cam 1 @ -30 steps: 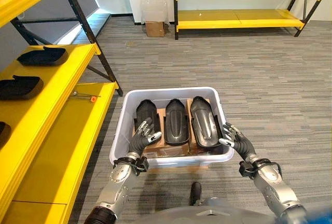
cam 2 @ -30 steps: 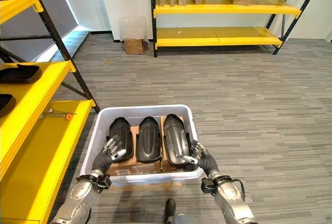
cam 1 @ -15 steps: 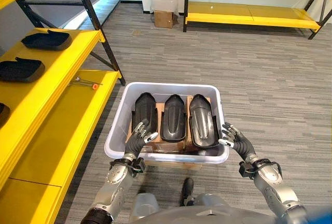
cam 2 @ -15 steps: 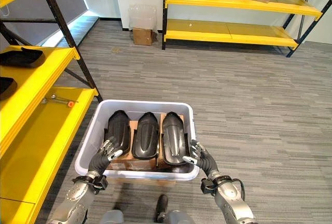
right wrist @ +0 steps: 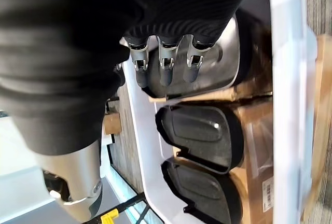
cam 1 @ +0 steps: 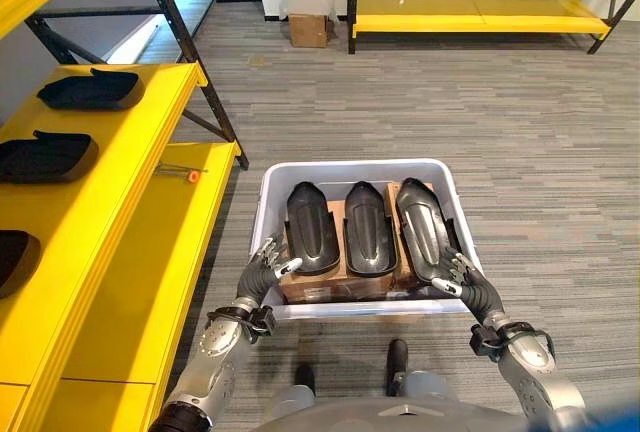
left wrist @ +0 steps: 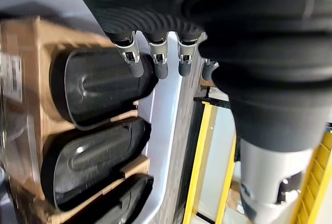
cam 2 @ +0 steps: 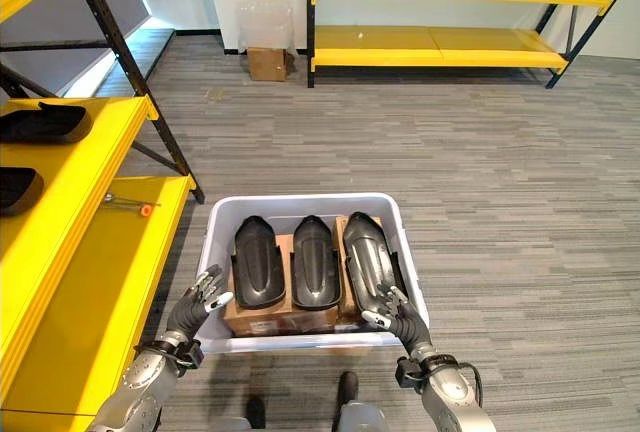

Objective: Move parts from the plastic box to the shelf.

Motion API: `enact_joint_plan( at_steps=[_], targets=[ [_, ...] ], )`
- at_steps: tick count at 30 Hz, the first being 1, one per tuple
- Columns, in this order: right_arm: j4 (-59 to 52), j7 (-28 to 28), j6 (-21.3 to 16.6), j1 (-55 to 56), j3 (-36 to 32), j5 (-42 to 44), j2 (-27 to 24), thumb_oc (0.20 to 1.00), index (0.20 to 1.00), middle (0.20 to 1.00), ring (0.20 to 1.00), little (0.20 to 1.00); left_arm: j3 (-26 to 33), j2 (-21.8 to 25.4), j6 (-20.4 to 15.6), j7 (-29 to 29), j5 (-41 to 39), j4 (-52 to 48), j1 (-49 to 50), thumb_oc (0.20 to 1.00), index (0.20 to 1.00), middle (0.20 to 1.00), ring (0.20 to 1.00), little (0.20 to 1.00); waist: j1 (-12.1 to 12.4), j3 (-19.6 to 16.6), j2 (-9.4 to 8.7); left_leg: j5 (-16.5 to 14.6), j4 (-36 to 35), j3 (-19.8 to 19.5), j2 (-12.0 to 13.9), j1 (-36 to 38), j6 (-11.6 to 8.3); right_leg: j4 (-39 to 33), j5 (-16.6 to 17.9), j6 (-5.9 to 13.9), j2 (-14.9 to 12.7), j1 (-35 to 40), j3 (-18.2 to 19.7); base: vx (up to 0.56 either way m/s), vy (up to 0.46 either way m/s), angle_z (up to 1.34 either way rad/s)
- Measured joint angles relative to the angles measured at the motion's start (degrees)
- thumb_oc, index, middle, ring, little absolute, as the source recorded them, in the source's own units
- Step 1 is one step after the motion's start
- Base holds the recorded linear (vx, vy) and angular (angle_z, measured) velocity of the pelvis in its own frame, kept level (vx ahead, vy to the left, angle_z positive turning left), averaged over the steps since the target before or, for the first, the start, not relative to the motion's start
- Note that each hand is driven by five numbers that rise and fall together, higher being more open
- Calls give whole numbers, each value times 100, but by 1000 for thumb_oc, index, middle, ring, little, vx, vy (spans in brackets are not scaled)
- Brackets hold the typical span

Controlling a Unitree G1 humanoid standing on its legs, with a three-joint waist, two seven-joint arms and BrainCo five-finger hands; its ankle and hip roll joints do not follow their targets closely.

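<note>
Along the left, a yellow shelf (cam 1: pixel 95 202) carrying three black parts (cam 1: pixel 47 156) on its middle level, with a small orange-tipped tool (cam 1: pixel 182 172) near the far edge of the lower level. Just beside the shelf, on the grey carpet (cam 1: pixel 520 142), a white plastic box (cam 1: pixel 345 170) holding three more black moulded parts (cam 1: pixel 312 240) side by side atop a brown cardboard carton (cam 2: pixel 255 320). At the box's near left corner, the left hand (cam 1: pixel 266 266), fingers relaxed and spread outside the wall, clasping nothing; seen from its wrist, fingertips (left wrist: pixel 136 67) hovering over the rim by the leftmost part. At the near right corner, the right hand (cam 1: pixel 461 275), fingers loosely extended over the rim above the rightmost part (cam 1: pixel 422 240), likewise holding nothing; from its wrist, dark fingertips (right wrist: pixel 166 73) just above that part's glossy surface. Against the far wall, a second yellow shelf (cam 2: pixel 450 47) with cardboard boxes on top, and beside it a small carton (cam 2: pixel 265 62) under a clear bin.
</note>
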Motion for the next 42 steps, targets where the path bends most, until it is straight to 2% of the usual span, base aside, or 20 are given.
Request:
enact_joint_plan(
  at_steps=[6,10,12,13,14,17,19,22,25,28,31,38,42],
  targets=[
    [-1,-8,-2,-245,-6,1,-41,1000,1000,1000,1000,1000,5,-30,-1,-2,-2,0,-67,1000,1000,1000,1000,1000,7,24,-20,-20,-88,37,3,98,28,-620,230,67,77,325,-9,27,-14,-3],
    [-5,-52,-13,-546,-10,-4,-50,1000,1000,1000,1000,1000,-1,-31,-5,-2,-5,-8,-126,1000,1000,1000,1000,1000,10,80,-52,-23,-110,51,23,58,25,-714,288,45,111,319,-12,-50,-46,-2],
    [-3,-196,-99,-903,17,-51,-84,1000,1000,1000,1000,1000,-6,51,-21,18,-23,-214,-239,1000,1000,1000,1000,1000,72,152,-86,-4,9,28,45,-347,-8,-680,305,64,113,-24,-14,-147,-70,1],
    [-3,-230,-133,-980,2,-54,-92,1000,1000,1000,1000,1000,-15,73,-35,15,-23,-269,-321,1000,1000,1000,1000,1000,49,224,-110,-10,11,16,44,-404,8,-679,315,59,111,-86,-21,-164,-52,12],
    [8,-374,-174,-1408,7,-65,-96,1000,1000,1000,1000,1000,-23,63,-91,37,-23,-358,-543,1000,1000,1000,1000,1000,148,412,-146,115,21,-29,36,-655,-66,-693,457,21,115,-301,-58,-219,-63,9],
    [153,-686,-341,-2331,199,-108,-77,1000,1000,1000,1000,1000,-159,64,-203,73,-31,-374,-882,1000,1000,1000,1000,1000,127,798,-152,188,144,-61,47,-1089,-94,-665,547,-2,121,-688,-69,-165,-39,5],
    [387,-889,-387,-2976,291,-229,-9,1000,1000,1000,1000,1000,-243,38,-234,145,-90,-375,-1097,1000,1000,1000,1000,1000,176,1077,-123,247,151,-68,49,-1201,-118,-682,634,-65,126,-781,-80,-130,-17,2],
    [941,-1162,-469,-3769,571,-271,193,1000,1000,1000,1000,1000,-448,-12,-272,302,-234,-374,-1402,1000,1000,1000,1000,1000,221,1249,-39,265,216,-108,68,-1500,-143,-671,690,-136,145,-1043,-103,-77,-17,3],
    [1704,-1246,-550,-4264,874,-24,358,1000,1000,1000,1000,1000,-683,0,-354,306,-240,-372,-1672,1000,1000,1000,1000,1000,314,1477,37,268,222,-115,74,-1533,-149,-640,703,-154,153,-1088,-103,-79,2,1],
    [2064,-1354,-550,-4555,915,80,363,1000,1000,1000,1000,1000,-820,-4,-387,304,-242,-374,-1918,1000,1000,1000,1000,1000,455,1625,100,269,249,-118,55,-1711,-149,-567,698,-163,121,-1280,-106,-32,7,1],
    [2413,-1416,-562,-4830,915,165,359,1000,1000,1000,1000,1000,-891,10,-387,307,-244,-349,-2050,1000,1000,1000,1000,1000,482,1832,126,270,286,-153,43,-1759,-149,-529,696,-171,105,-1309,-108,-25,6,4],
    [3134,-1658,-563,-5270,890,159,295,1000,1000,1000,1000,1000,-1084,61,-394,310,-237,-336,-2246,1000,1000,1000,1000,1000,601,1914,233,270,339,-185,22,-1899,-149,-474,694,-174,76,-1439,-121,-8,5,2],
    [2951,-1817,-565,-5246,805,-21,288,1000,1000,1000,1000,1000,-1071,58,-424,448,-236,-336,-2297,1000,1000,1000,1000,1000,564,2013,279,271,352,-182,22,-1900,-148,-438,686,-181,74,-1456,-115,0,0,0]
  ],
)
